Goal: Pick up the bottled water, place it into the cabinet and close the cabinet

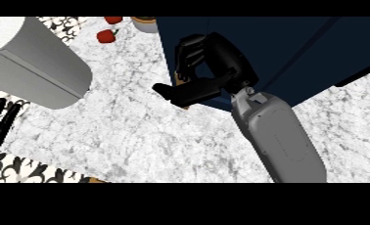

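**Right hand at the cabinet's edge**

Where the grey forearm rose from the lower edge over the marbled table [145, 131], the right hand [217, 67] lay against the dark blue cabinet [289, 48], fingers [189, 55] curled with the thumb stretched left; whether they held anything could not be told. No bottled water showed. Farther left stood a grey cylinder [43, 67], beyond it two red fruits [107, 35].

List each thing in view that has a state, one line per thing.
Right hand: fingers curled at the cabinet's edge; whether it holds anything cannot be told.
Cabinet: dark blue; open or closed cannot be told.
Red fruit: lying on the counter, untouched.
Grey container: standing at left.
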